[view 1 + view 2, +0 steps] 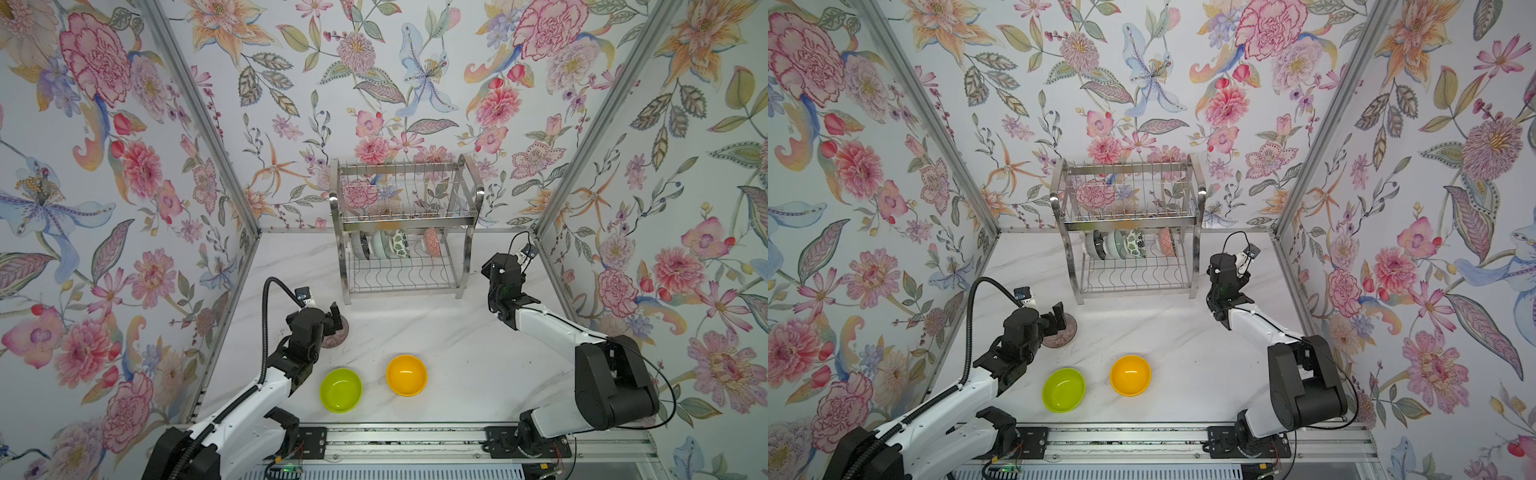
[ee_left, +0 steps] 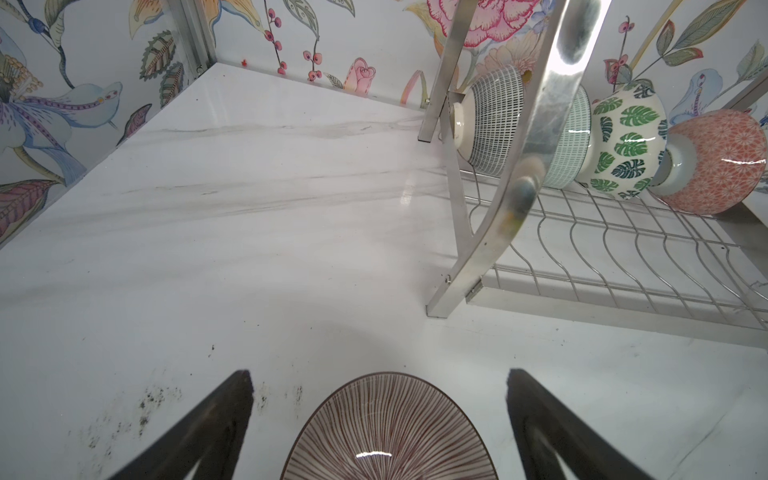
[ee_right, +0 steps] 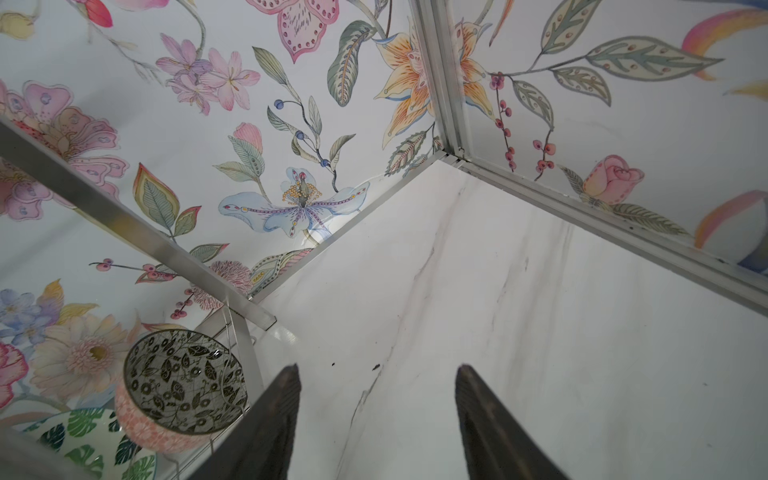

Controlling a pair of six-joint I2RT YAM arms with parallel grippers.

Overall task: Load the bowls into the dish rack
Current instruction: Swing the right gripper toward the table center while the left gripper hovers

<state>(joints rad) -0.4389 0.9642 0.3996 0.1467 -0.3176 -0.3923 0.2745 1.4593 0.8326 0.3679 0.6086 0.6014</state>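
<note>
In both top views the ribbed bowl (image 1: pixel 337 340) sits left of centre, below the dish rack (image 1: pixel 409 225), under the left gripper (image 1: pixel 330 322).

Left wrist view, bottom edge: fingers (image 2: pixel 224 424) spread, straddling it untouched. Likely glazed ceramic: rigid, slippery, breakable; pinch the rim.

Right wrist view: right gripper (image 3: pixel 378 365) parted, empty.

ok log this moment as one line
left gripper open at ribbed bowl | right gripper open, empty | dish rack lower tier: four bowls | lime bowl, orange bowl on table
</note>
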